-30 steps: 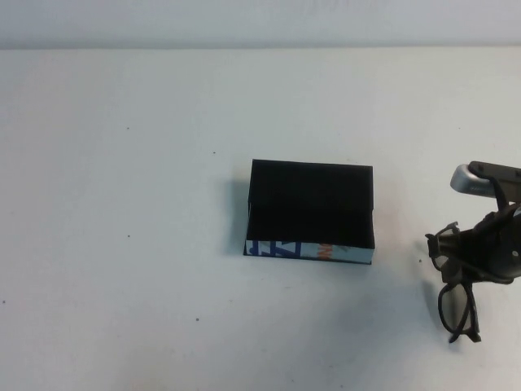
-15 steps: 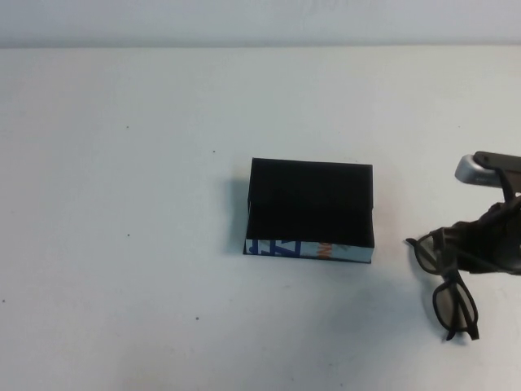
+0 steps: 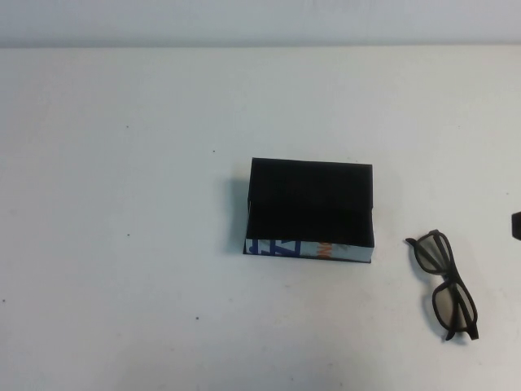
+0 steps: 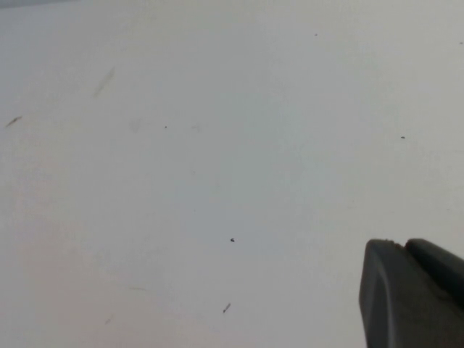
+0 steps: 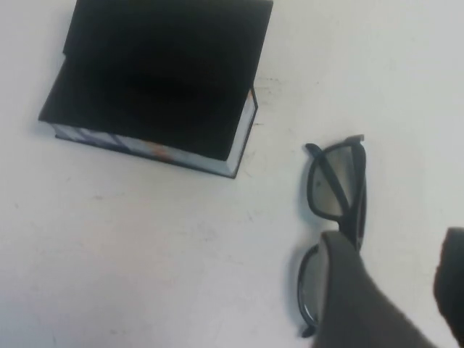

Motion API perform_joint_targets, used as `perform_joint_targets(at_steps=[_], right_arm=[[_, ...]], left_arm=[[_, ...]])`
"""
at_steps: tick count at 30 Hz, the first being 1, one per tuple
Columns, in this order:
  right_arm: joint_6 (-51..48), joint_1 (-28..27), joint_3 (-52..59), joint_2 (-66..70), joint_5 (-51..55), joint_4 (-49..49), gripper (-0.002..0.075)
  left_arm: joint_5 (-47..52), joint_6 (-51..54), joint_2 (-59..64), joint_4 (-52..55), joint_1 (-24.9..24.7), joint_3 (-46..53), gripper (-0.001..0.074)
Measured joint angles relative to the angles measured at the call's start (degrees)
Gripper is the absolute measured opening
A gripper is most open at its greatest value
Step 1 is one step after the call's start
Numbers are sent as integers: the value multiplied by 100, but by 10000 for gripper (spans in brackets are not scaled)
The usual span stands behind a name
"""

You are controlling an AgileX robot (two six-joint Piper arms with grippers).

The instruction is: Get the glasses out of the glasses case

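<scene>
The glasses (image 3: 444,281) lie flat on the white table, just right of the glasses case (image 3: 309,204), with nothing holding them. The case is an open black box with a light printed side facing me, and its inside looks empty. In the right wrist view the glasses (image 5: 337,188) lie beside the case (image 5: 156,80). My right gripper (image 5: 395,246) is open and empty, raised to the right of the glasses. My left gripper (image 4: 402,245) is shut and empty over bare table, far from both; it is out of the high view.
A dark sliver of the right arm (image 3: 517,225) shows at the right edge of the high view. The table's far edge (image 3: 260,46) meets a pale wall. White table surface (image 3: 122,244) spreads left of the case.
My right gripper has let go of the glasses, which now lie on the table, and the arm has drawn back to the right, almost out of the high view.
</scene>
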Motion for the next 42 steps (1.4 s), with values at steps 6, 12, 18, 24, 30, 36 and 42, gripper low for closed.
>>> perform_joint_targets(at_steps=[6,12,18,24,30,36,42], right_arm=[[0,0,49,-1101,193,-519,172],[0,0,820,-2357,-412,-828,78],[0,0,2496,-3580,-1909,-751,-2],[0,0,4069,-4263,-3452,-523,-15],[0,-139,4552,-5131,-3210,-590,-16],[0,-770,4627,-5558,-2536,-753,-16],[0,-925,4758,-5574,-2320,-804,-16]], left_arm=[[0,0,0,0,0,0,-5],[0,0,0,0,0,0,-5],[0,0,0,0,0,0,-5],[0,0,0,0,0,0,-5],[0,0,0,0,0,0,-5],[0,0,0,0,0,0,-5],[0,0,0,0,0,0,-5]])
